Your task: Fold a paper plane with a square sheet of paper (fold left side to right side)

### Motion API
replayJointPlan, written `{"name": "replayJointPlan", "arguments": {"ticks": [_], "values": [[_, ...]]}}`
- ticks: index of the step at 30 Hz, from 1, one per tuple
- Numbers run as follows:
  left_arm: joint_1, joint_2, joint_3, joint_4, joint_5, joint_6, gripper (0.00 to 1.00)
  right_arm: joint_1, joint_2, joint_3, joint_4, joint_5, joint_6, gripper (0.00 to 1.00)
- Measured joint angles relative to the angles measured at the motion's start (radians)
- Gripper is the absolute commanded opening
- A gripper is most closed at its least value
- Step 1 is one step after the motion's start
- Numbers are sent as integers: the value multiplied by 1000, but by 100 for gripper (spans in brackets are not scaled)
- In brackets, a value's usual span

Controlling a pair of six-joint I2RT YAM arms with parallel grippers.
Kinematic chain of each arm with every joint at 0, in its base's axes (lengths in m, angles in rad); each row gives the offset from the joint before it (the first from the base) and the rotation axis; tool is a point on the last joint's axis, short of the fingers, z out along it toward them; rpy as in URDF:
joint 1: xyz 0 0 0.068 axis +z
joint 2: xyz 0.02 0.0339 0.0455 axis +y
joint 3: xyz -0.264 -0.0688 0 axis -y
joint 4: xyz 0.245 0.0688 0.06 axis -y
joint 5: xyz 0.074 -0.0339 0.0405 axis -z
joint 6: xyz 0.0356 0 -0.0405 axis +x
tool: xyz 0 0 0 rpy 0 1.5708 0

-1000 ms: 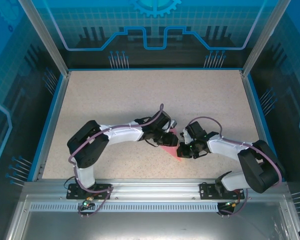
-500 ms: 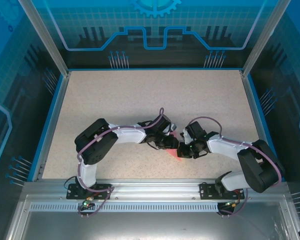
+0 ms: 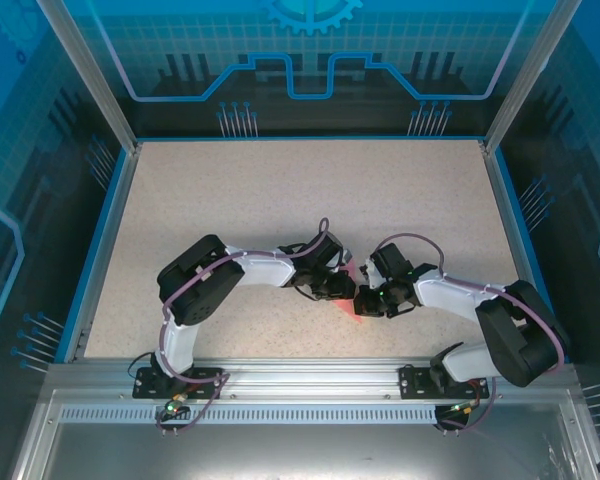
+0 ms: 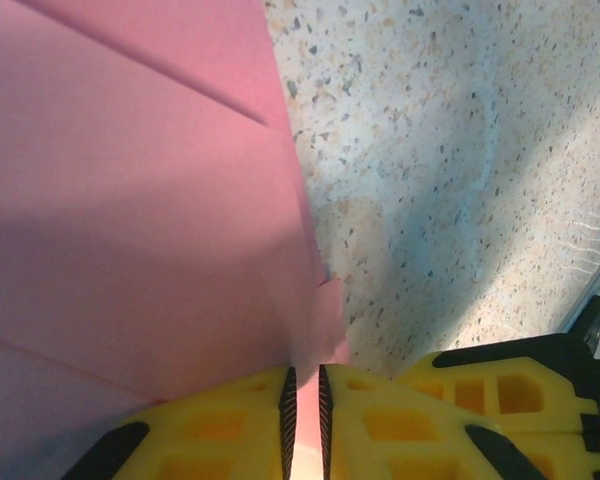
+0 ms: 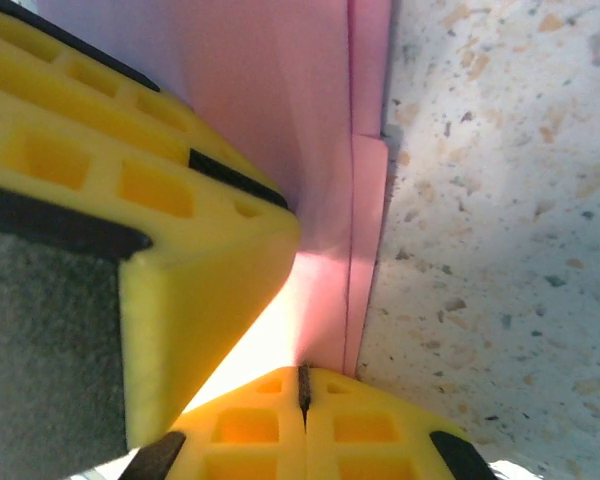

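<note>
Worktop (image 3: 280,190): we see a speckled beige surface with blue rims. Two arms meet near the middle of its near edge.
Paper (image 3: 349,304): pink and creased by folds, it sits between the two arm tips, close to the near edge.
Left jaws: nearly together, with a small flap of the paper's edge in the narrow slit.
Right jaws: pressed shut. The paper's folded edge reaches their tips; we cannot tell if it is caught.
</note>
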Motion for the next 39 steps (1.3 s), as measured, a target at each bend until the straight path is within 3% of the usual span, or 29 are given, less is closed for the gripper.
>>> {"name": "replayJointPlan", "arguments": {"ticks": [21,32,39], "values": [[2,4,26,-53,-25,29,16,79,-105,-55,-45,45,16,0],[4,3,45,-69,-22,44,28,98,-187,-73,-166,48,30,0],[35,-25,61,-119,-25,80,43,90,-411,-59,-249,58,6,30]]}}
